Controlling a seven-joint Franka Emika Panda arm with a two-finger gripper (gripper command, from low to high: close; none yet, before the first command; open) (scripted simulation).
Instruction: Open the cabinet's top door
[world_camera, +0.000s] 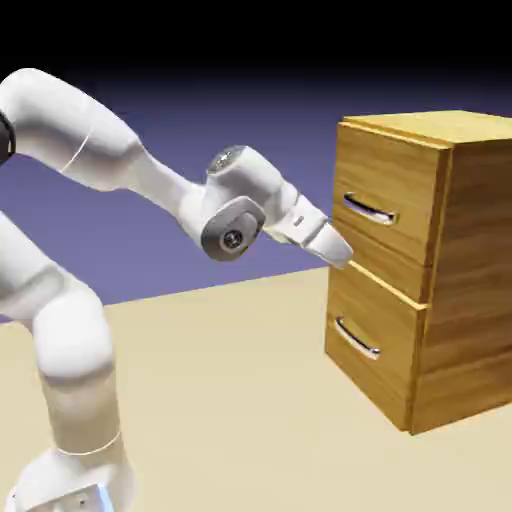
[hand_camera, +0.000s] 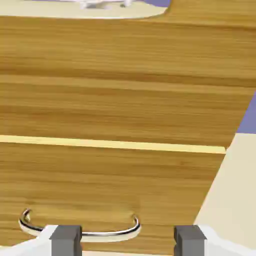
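Cabinet (world_camera: 475, 270), both drawer fronts shut, stands on the table (world_camera: 230, 400) at the exterior view's right, across the line of the table's far edge. Its top door (world_camera: 390, 165) is faced by the gripper (world_camera: 342, 256), whose jaws are parted with nothing gripped, near the seam below the upper bar handle (world_camera: 370, 208). For a clean approach, the hand is best raised clear of the lower bar handle (hand_camera: 110, 236), squared to the upper one and closed only once the bar is straddled, before a straight, level pull.
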